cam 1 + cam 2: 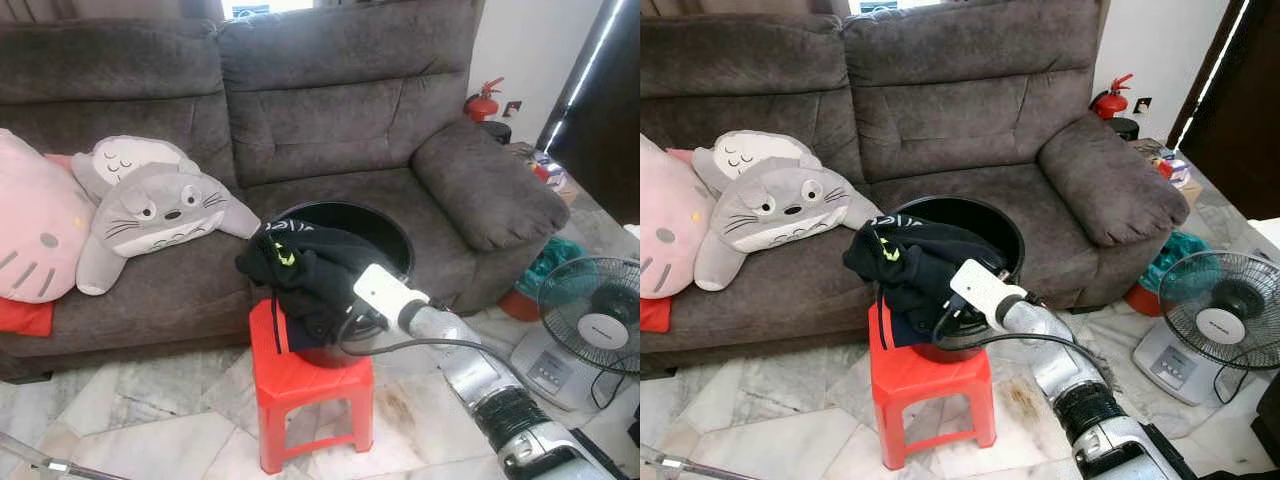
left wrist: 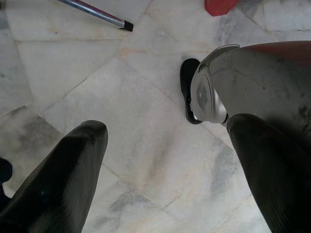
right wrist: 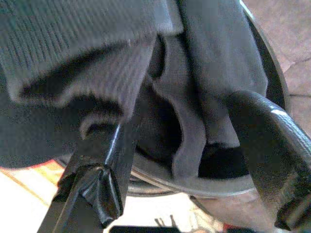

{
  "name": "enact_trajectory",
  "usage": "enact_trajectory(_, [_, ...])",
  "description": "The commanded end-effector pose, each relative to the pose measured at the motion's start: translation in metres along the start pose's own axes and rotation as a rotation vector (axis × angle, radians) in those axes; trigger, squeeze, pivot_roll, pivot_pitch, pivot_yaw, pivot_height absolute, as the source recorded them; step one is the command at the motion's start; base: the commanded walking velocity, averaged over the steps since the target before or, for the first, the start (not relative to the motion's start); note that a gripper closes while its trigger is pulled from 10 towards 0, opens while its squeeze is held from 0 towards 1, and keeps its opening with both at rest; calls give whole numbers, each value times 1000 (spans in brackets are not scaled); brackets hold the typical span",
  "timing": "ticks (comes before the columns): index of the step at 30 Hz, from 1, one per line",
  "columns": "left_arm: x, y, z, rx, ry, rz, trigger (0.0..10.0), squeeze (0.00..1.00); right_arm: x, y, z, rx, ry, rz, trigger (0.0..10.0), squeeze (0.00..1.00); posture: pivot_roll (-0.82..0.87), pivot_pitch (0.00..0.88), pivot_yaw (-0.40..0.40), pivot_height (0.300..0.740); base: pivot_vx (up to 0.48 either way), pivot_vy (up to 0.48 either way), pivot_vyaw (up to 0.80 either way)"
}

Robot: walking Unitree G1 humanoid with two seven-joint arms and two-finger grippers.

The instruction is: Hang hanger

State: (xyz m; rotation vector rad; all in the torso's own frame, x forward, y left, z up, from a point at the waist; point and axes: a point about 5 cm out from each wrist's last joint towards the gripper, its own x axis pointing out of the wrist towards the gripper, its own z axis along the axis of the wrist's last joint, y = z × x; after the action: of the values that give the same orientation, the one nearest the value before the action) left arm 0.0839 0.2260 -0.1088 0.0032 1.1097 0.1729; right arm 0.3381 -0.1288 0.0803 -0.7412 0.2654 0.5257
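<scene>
A black garment (image 1: 300, 265) with yellow-green marks hangs over the rim of a black bucket (image 1: 390, 225), which stands on a red plastic stool (image 1: 300, 385). My right arm reaches to it from the lower right. The right gripper (image 1: 328, 322) sits at the garment's lower front edge. In the right wrist view its fingers (image 3: 102, 184) stand apart, open, with dark cloth (image 3: 189, 121) hanging between them above the bucket's rim. I cannot make out a hanger in the cloth. My left gripper (image 2: 167, 126) hangs open over the marble floor beside my foot (image 2: 206, 92).
A grey sofa (image 1: 330, 110) stands behind the stool with a grey plush (image 1: 150, 210) and a pink plush (image 1: 35, 235) on its left seat. A floor fan (image 1: 590, 315) stands at the right, with a fire extinguisher (image 1: 483, 100) behind it. A metal rod (image 1: 40, 465) crosses the lower left floor.
</scene>
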Motion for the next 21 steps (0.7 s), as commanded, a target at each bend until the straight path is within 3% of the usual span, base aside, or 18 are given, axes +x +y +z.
enact_trajectory(1, [-1, 0, -2, 9, 9, -6, 10000, 0, 0, -2, -1, -19, 1, 14, 10000, 0, -172, 0, 10, 732, 0, 0, 0])
enact_trajectory(4, [0, 0, -2, 9, 8, -6, 10000, 0, 0, -2, -3, -44, 5, 28, 10000, 0, -169, 0, 9, 732, 0, 0, 0])
enact_trajectory(5, [0, 0, -2, 9, 8, -6, 10000, 0, 0, -3, -3, -50, 3, 27, 3216, 0, -169, 0, 9, 732, 0, 0, 0])
enact_trajectory(7, [0, 0, -2, 9, 8, -6, 10000, 0, 0, -3, -3, -50, 2, 26, 3216, 0, -169, 0, 9, 732, 0, 0, 0])
enact_trajectory(8, [0, 0, -2, 9, 8, -6, 10000, 0, 0, -4, -2, -58, -2, 23, 0, 0, -169, 0, 9, 732, 0, 0, 0])
enact_trajectory(17, [0, 0, -2, 10, 8, -6, 10000, 0, 0, -4, 1, -64, -20, 30, 0, 0, -169, 0, 9, 732, 0, 0, 0])
enact_trajectory(18, [0, 0, -2, 10, 8, -6, 10000, 0, 0, -4, 0, -74, -15, 30, 5843, 0, -168, 0, 8, 732, 0, 0, 0])
enact_trajectory(19, [0, 0, -2, 10, 8, -6, 10000, 0, 0, -4, 0, -74, -15, 30, 5843, 0, -168, 0, 8, 732, 0, 0, 0])
enact_trajectory(20, [0, 0, -2, 10, 8, -6, 10000, 0, 0, -4, -1, -79, -12, 28, 10000, 0, -169, 0, 7, 732, 0, 0, 0])
enact_trajectory(21, [0, 0, -2, 11, 7, -6, 10000, 0, 0, -5, -1, -80, -8, 26, 10000, 0, -169, 0, 7, 732, 0, 0, 0])
